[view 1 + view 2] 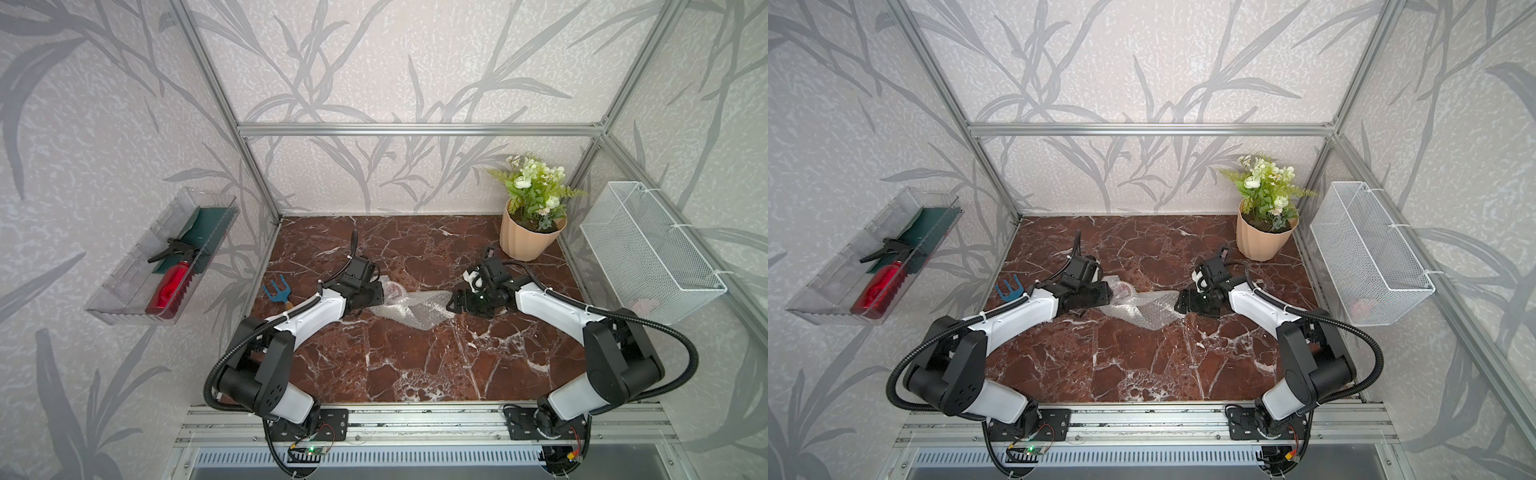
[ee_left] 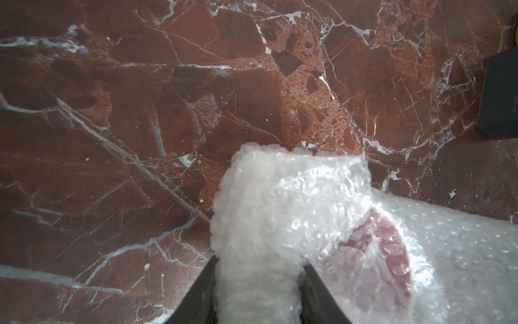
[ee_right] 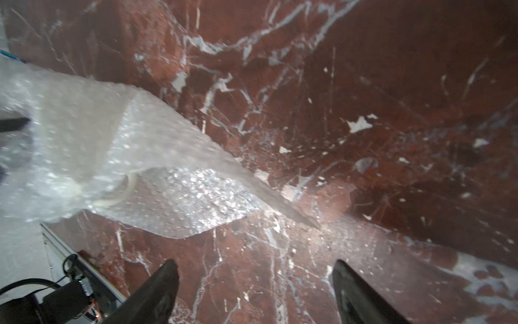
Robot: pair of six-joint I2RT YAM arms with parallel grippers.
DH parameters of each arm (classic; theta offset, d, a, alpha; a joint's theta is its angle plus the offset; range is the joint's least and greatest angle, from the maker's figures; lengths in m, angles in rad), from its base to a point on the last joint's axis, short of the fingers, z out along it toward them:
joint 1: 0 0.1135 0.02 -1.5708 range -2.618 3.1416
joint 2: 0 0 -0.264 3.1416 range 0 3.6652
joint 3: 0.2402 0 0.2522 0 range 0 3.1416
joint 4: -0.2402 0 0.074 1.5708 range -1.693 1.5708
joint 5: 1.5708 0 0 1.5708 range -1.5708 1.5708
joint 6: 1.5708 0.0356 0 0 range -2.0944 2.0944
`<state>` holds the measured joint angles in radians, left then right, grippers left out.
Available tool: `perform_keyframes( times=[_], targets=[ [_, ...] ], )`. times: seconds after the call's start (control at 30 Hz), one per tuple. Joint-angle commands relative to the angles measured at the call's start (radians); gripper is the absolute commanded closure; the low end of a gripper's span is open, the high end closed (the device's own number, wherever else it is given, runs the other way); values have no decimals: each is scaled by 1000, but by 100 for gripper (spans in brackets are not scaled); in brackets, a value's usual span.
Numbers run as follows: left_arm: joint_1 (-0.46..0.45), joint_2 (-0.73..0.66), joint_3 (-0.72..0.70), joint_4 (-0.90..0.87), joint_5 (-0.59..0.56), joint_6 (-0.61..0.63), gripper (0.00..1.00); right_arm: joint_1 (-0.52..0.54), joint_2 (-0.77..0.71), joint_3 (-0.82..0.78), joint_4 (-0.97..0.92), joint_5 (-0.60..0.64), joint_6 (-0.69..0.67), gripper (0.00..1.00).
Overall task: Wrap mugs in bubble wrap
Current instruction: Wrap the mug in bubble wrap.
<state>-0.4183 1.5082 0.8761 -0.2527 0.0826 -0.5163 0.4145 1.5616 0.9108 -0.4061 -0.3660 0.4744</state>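
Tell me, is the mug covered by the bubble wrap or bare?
Covered. In the left wrist view the red inside of the mug shows only through the bubble wrap, which the left gripper pinches.

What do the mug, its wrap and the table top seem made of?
The mug: likely glazed ceramic, smooth red inside. The bubble wrap: thin translucent plastic, glinting air bubbles. The table top: looks like polished red-brown marble, white veins; possibly printed laminate.

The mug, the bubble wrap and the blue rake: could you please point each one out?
mug (image 2: 386, 252): left wrist view, its red inside seen through the wrap.
bubble wrap (image 1: 419, 313): a top view, the loose flat part.
rake (image 1: 277, 296): a top view, its blue head.
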Motion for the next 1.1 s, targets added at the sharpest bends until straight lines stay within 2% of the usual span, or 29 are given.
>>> perform_keyframes(
  times=[0.0,0.1,0.2,0.27,0.33,0.43,0.57,0.7,0.83,1.07],
  targets=[
    [-5,19,2,-71,-35,2,59,-9,41,1,94,38,-61,14],
    [-6,21,2,-70,-35,4,59,-13,78,-13,205,17,-67,14],
    [-7,24,3,-68,-35,2,60,-13,105,-8,286,-29,-57,23],
    [-6,25,4,-65,-35,-1,60,-13,105,-10,311,-47,-49,36],
    [-7,26,3,-62,-37,-2,60,-12,76,-27,332,-74,-34,57],
    [-7,26,2,-57,-39,-5,60,4,6,-31,284,-97,-35,81],
    [-8,25,1,-54,-42,-7,60,58,-77,-6,186,-145,-40,99],
    [-12,23,-5,-47,-44,-4,61,152,-81,59,167,-222,-22,100],
    [-16,26,-8,-34,-47,-3,61,237,12,151,230,-296,6,100],
    [-22,22,-18,-12,-42,-1,61,284,206,298,330,-320,51,100]
  ],
)
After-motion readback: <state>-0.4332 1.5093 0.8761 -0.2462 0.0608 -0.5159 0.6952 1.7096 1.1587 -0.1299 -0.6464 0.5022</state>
